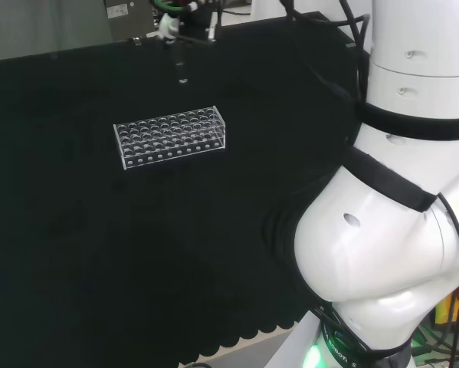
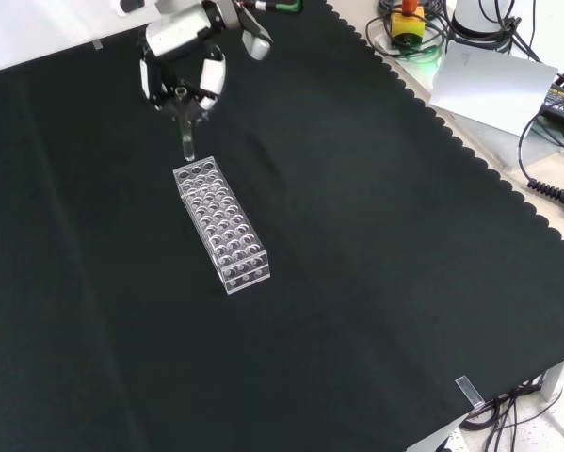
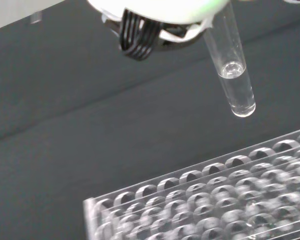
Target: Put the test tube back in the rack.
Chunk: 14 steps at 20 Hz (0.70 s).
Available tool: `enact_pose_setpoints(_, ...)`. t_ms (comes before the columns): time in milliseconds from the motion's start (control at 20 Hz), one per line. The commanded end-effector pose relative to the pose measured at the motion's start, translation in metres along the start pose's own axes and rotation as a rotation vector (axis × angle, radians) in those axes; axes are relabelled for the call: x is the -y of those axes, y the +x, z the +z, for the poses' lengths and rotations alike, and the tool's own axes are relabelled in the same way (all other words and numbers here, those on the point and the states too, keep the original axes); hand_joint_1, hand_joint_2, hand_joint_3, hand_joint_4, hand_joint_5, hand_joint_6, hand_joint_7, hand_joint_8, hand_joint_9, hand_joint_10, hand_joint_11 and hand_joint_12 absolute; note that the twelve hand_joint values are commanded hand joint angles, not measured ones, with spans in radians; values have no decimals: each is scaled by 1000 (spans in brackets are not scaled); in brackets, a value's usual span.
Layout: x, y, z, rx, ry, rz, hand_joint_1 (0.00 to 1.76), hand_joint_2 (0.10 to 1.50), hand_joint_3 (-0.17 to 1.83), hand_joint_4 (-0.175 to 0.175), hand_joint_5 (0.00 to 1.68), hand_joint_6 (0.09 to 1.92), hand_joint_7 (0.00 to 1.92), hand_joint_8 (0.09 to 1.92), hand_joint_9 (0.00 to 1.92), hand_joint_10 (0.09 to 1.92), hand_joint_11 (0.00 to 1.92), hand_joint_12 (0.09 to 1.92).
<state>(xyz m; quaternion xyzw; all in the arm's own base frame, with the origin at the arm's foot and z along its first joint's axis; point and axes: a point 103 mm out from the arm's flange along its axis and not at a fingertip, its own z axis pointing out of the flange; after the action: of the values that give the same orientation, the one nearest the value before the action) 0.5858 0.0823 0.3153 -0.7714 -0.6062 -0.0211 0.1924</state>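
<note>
hand (image 2: 181,71) pinches the test tube (image 2: 186,143) near its top, fingers curled round it, tube hanging about upright, rounded tip well above the bench past the far end of the rack (image 2: 220,226) in the front view, not yet over a hole. wrist view: clear tube holds a little liquid at the bottom. to do it well, centre the tip over one hole, keep it vertical, lower straight, let go only once seated. no readable writing or labels.
</note>
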Motion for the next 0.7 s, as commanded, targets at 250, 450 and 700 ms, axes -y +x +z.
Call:
enact_pose_setpoints(250, 3, 61, 30, -49, 56, -104, 1215, 698, 605, -175, 1248, 679, 1608, 715, 1524, 691, 1128, 1021)
enact_pose_setpoints(450, -2, 67, 45, -55, 81, -109, 1215, 698, 606, -175, 1248, 679, 1608, 715, 1524, 691, 1128, 1021)
enact_pose_setpoints(700, -9, 74, 62, -60, 109, -109, 1215, 698, 606, -175, 1248, 679, 1608, 715, 1524, 691, 1128, 1021)
